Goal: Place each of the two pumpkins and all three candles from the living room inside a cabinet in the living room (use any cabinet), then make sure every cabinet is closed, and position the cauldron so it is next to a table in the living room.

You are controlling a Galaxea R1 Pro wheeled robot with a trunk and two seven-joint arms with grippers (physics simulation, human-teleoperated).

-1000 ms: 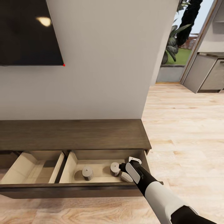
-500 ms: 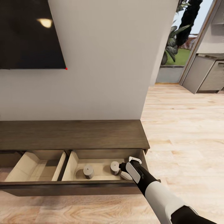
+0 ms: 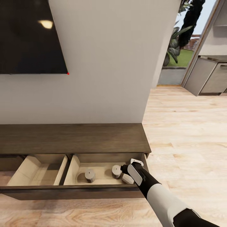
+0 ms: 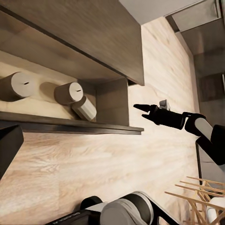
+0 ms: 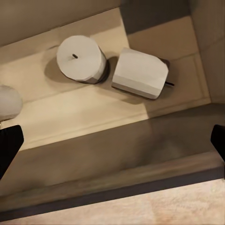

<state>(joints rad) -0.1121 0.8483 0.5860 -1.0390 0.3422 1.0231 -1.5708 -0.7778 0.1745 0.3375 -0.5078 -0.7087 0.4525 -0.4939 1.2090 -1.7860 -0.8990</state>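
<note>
Candles are what I have under me: from the head view, two stand upright in the right-hand compartment of the open drawer of the cabinet (image 3: 75, 138), one candle (image 3: 90, 175) near the middle and a second candle (image 3: 116, 171) closer to the drawer's right end, with a third candle (image 3: 127, 179) lying on its side just beside it, at the front corner. My right gripper (image 3: 124, 170) hangs over that corner, its dark fingers apart and pinching nothing as far as I can judge. The left compartment beside it looks bare.

In the left wrist view I see the same drawer from outside: the toppled candle (image 4: 85, 108) leans against the upright one (image 4: 68, 93), and another upright candle (image 4: 17, 86) stands well apart from them. The right gripper (image 4: 140, 110) shows out past the drawer's end with its dark tips reaching forward. One dark finger (image 4: 8, 145) of my left gripper is in the corner; I cannot tell how its jaws stand.

The right wrist view looks straight down on the upright candle (image 5: 81, 58) and the tipped candle (image 5: 140, 73), touching or nearly so. Both finger tips sit wide at the picture's edges, so the pincer is spread and empty. These look stiff, light, smooth cylinders; I would grip across the round side at mid-height, since the fallen one will probably roll if nudged.
</note>
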